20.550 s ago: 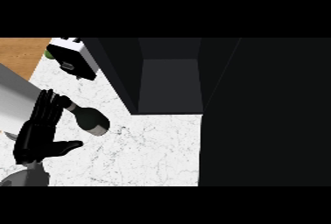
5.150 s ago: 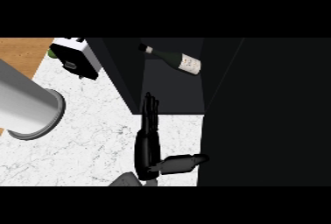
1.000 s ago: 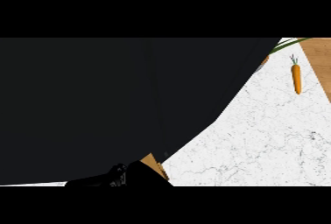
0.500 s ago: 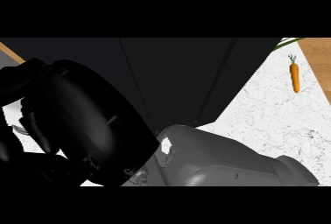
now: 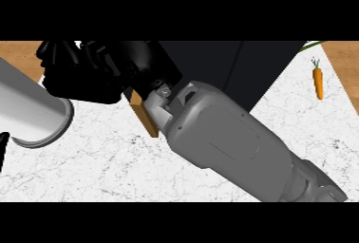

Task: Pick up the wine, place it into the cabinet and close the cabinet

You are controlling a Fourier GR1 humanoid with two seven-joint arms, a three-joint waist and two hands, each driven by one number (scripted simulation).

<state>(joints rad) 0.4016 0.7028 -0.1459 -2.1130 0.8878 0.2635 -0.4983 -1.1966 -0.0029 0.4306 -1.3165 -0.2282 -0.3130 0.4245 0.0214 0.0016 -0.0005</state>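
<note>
The marbled surface (image 5: 105, 166) carries the dark cabinet (image 5: 231, 66) at its far edge. The right robot hand (image 5: 98, 66) sits against it, probably pushing the door; its fingers are unreadable. No wine shows. Next: swing the door shut.

A white marble counter top (image 5: 105, 166) veined in thin grey lines is seen, bordered by light brown wood (image 5: 17, 54) at the upper corners. The tall box-shaped cabinet (image 5: 231, 66) is coloured black, with a tan wooden edge (image 5: 146, 117). A slim orange carrot (image 5: 318, 83) is tipped with green. The right forearm (image 5: 224, 142) is shaded mid grey, its hand (image 5: 98, 66) black. The left forearm (image 5: 28, 111) is shown pale grey.
</note>
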